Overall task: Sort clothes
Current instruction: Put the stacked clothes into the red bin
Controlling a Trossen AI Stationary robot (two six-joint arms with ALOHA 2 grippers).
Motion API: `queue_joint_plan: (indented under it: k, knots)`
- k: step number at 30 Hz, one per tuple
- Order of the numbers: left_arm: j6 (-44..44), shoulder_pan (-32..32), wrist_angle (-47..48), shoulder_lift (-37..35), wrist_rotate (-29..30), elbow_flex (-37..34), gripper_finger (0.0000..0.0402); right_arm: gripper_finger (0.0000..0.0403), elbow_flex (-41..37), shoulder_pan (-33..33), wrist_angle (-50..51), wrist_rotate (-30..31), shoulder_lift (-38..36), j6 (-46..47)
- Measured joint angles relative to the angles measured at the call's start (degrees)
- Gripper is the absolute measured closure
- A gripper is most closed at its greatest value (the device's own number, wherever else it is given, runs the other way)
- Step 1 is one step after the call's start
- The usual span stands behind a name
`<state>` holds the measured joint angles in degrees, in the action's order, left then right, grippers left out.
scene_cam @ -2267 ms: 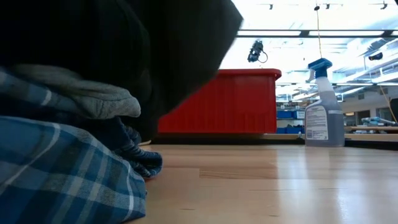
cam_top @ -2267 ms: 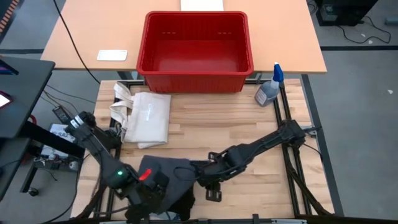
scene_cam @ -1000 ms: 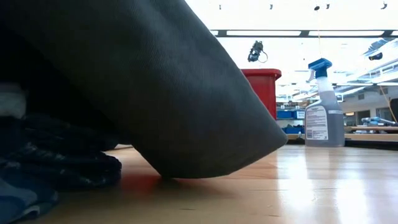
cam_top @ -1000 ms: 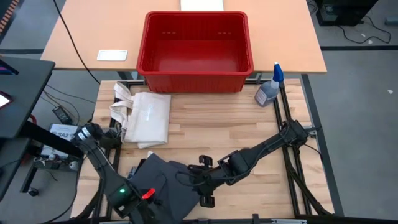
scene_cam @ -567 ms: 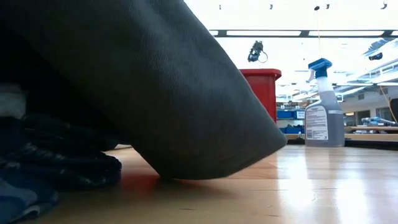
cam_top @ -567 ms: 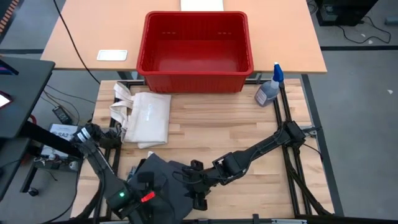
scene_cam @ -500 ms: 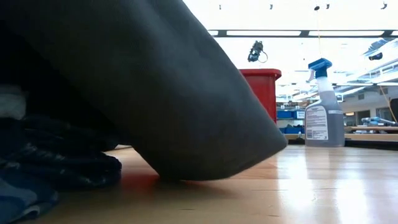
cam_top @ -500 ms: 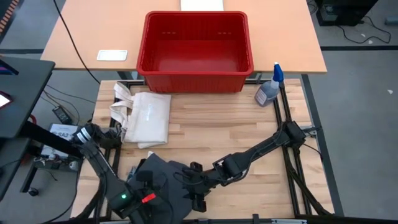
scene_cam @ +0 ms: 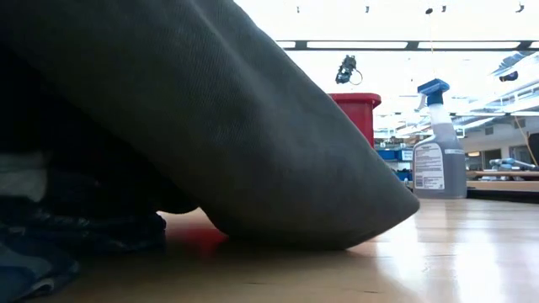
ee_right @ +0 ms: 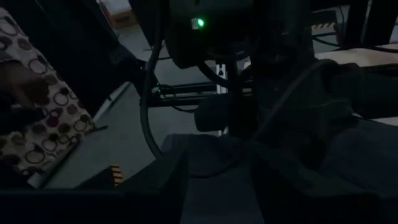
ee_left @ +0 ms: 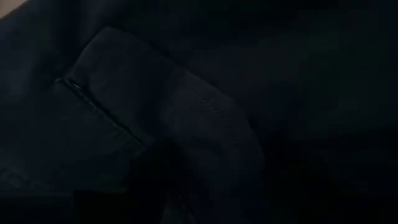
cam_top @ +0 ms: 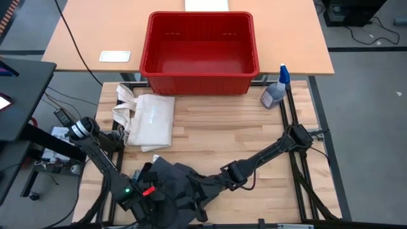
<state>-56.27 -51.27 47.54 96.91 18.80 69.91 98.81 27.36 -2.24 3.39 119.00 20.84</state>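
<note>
The dark grey cloth [cam_top: 173,186] lies heaped at the table's near edge. It fills the left of the low view [scene_cam: 253,143] and the whole left wrist view [ee_left: 186,124]. A strip of blue plaid [scene_cam: 21,273] shows under it on the table. My left gripper [cam_top: 152,191] sits on the heap's left part. My right gripper [cam_top: 197,193] reaches in from the right, its fingers [ee_right: 158,186] either side of a grey fold [ee_right: 214,162]. My right gripper comes in from the table's right at the right side of the heap [cam_top: 191,184]. Cloth is between its fingers. Whether the fingers touch it I cannot tell.
A white tote bag [cam_top: 149,121] lies at the far left of the table, and a red bin [cam_top: 200,83] stands past the far edge. A spray bottle [cam_top: 276,92] stands at the far right corner. Circle-patterned fabric [ee_right: 37,124] shows beyond the table.
My right gripper has moved toward the table's left, from beside the heap into its right side. The dark grey cloth's lower edge has spread farther right along the table in the low view.
</note>
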Motion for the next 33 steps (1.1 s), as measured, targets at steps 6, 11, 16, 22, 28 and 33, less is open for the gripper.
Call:
queue_joint_plan:
  k: [6, 11, 16, 22, 28, 33]
  knots:
    - [-2.57, 0.44, 0.01, -0.05, -0.65, -0.06, 0.0164, 0.0232, -0.97, 0.32, 0.25, 0.52, -0.02, -0.89]
    - [-2.73, 0.25, 0.61, 0.05, -2.12, 1.20, 0.0166, 0.0232, -4.73, 0.28, 0.24, 0.52, -0.07, 1.93]
    - [-2.05, -0.07, 2.81, -2.43, -2.16, 3.88, 0.0166, 0.0232, -8.93, 0.28, -2.17, 0.03, -0.02, 4.63]
    - [-2.74, -0.07, 1.13, -7.17, -2.94, 4.24, 0.0166, 0.0232, -13.69, -0.54, -1.86, 0.23, -0.04, 6.44]
    - [2.75, -0.13, -18.17, -6.97, -0.49, 4.27, 0.0166, 0.0232, -16.25, -2.35, -1.97, 0.19, -0.04, 9.57]
    - [4.23, 0.01, -24.50, -2.33, -2.30, 4.22, 0.0166, 0.0232, -16.37, -3.13, -2.29, -1.45, -0.04, 9.64]
